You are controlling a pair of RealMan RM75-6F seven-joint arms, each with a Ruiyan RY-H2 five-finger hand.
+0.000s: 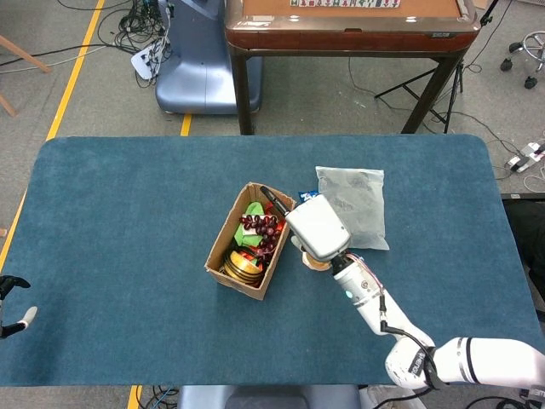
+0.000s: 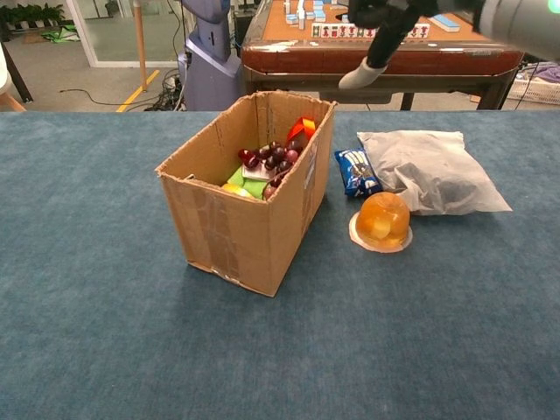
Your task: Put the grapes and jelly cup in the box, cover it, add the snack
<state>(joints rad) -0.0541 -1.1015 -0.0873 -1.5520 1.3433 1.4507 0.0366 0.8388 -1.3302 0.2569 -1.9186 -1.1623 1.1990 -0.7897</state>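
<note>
The open cardboard box point(image 1: 220, 251) point(image 2: 236, 219) stands mid-table. A bunch of dark red grapes point(image 1: 261, 228) point(image 2: 273, 160) lies inside it on green and yellow items. The orange jelly cup point(image 2: 382, 220) sits upside down on the table just right of the box; in the head view only its edge point(image 1: 317, 265) shows under my right hand. My right hand point(image 1: 316, 226) point(image 2: 381, 31) hovers above the cup and the box's right rim, holding nothing, one finger point(image 1: 269, 198) reaching over the box. A blue snack packet point(image 2: 356, 171) point(image 1: 303, 198) lies behind the cup. My left hand point(image 1: 13, 315) hangs empty at the table's front left edge.
A grey plastic bag point(image 1: 355, 204) point(image 2: 432, 171) lies right of the snack packet. A wooden table point(image 1: 349, 30) and a blue machine base point(image 1: 200, 68) stand beyond the far edge. Bare blue cloth point(image 1: 111, 221) spreads left of the box.
</note>
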